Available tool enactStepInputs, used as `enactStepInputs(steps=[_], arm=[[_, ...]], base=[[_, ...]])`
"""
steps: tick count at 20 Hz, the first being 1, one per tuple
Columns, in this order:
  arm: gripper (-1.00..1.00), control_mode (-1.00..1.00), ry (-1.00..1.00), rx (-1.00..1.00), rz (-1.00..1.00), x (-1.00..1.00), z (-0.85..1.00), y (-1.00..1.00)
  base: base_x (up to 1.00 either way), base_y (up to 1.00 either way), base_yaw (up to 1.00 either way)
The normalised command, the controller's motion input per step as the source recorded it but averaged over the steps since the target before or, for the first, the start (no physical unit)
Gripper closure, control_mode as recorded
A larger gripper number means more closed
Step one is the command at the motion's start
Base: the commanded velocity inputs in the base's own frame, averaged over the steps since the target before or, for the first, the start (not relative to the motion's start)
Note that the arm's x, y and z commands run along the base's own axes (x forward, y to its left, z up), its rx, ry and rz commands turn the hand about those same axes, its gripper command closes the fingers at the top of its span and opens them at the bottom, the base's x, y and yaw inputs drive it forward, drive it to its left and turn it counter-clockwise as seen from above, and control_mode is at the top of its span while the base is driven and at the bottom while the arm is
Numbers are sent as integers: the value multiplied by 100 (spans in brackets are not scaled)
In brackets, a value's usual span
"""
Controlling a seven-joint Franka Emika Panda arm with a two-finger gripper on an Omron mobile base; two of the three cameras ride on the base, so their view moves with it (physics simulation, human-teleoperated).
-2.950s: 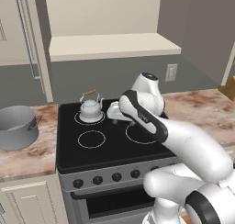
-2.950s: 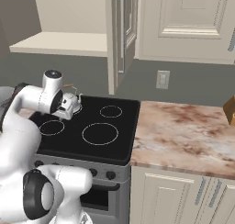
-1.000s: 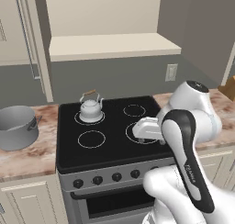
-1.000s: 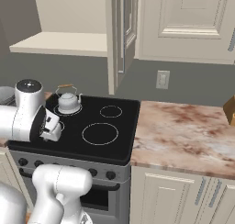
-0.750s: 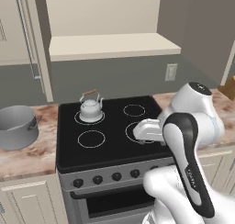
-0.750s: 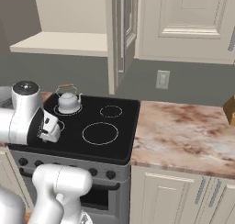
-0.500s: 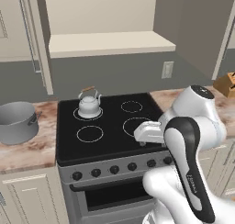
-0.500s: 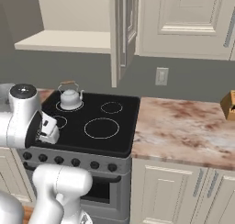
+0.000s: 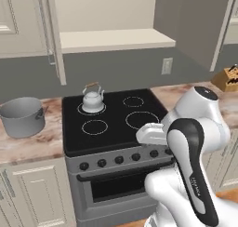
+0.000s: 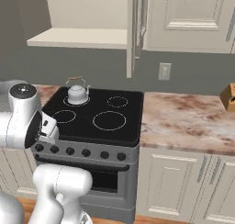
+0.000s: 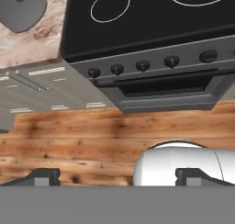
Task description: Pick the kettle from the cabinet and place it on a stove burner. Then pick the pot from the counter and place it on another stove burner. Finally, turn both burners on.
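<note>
The kettle stands upright on the far-left burner of the black stove, its arched handle rising above the knobbed lid. In the right base view the kettle occupies the same far-left ring, below the open cabinet shelf. The pot rests on the counter just left of the stove, apart from its edge; in the hand view the pot appears at the upper left corner. The remaining three burner rings carry nothing.

The gripper is turned down toward the wooden floor in front of the oven door, near the row of control knobs. Its two dark fingertips stand wide apart with nothing between them. In the left base view the arm folds over the near-right corner of the stove.
</note>
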Motion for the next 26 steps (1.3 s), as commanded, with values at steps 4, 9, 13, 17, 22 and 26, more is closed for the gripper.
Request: enactStepInputs(steps=[4,9,13,17,22,26], arm=[[-100,100,0,0,0,0,0,0],[-100,100,0,0,0,0,0,0],[-100,100,0,0,0,0,0,0],[-100,100,0,0,0,0,0,0],[-100,100,0,0,0,0,0,0],[-100,100,0,0,0,0,0,0]], base=[[-36,68,-8],[-36,76,-8],[-38,74,-9],[-29,74,-8],[-13,72,-8],[2,66,-9]])
